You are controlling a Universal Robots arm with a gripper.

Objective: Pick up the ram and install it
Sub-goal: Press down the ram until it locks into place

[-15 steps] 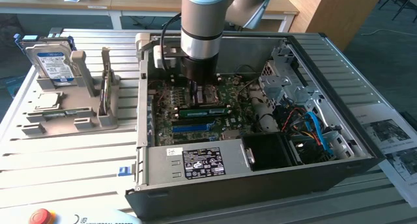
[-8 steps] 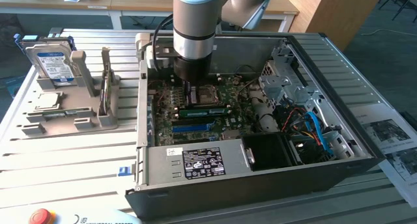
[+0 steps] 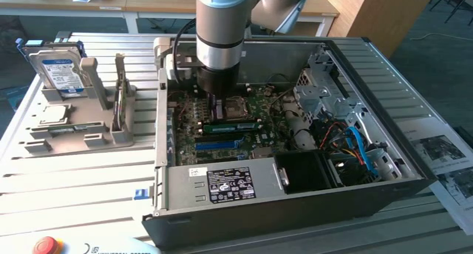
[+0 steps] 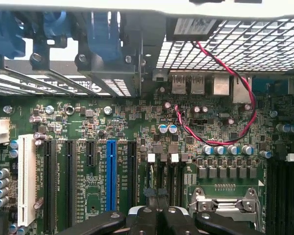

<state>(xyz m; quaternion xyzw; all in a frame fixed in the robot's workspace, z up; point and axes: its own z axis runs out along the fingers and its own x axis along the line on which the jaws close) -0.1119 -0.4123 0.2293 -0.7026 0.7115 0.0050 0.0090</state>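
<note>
Installation is in hand: the tool (image 4: 157,223) is closed and lowered over the motherboard (image 4: 88,127); whether the ram (image 3: 230,124) is gripped cannot be told. Firm, even seating would be required.

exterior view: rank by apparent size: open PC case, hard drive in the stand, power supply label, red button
Largest to smallest as they look:
1. PC case
2. hard drive
3. power supply label, close to the hard drive and nearer the camera, so this pair is unsure
4. red button, partly cut off at the frame edge
</note>
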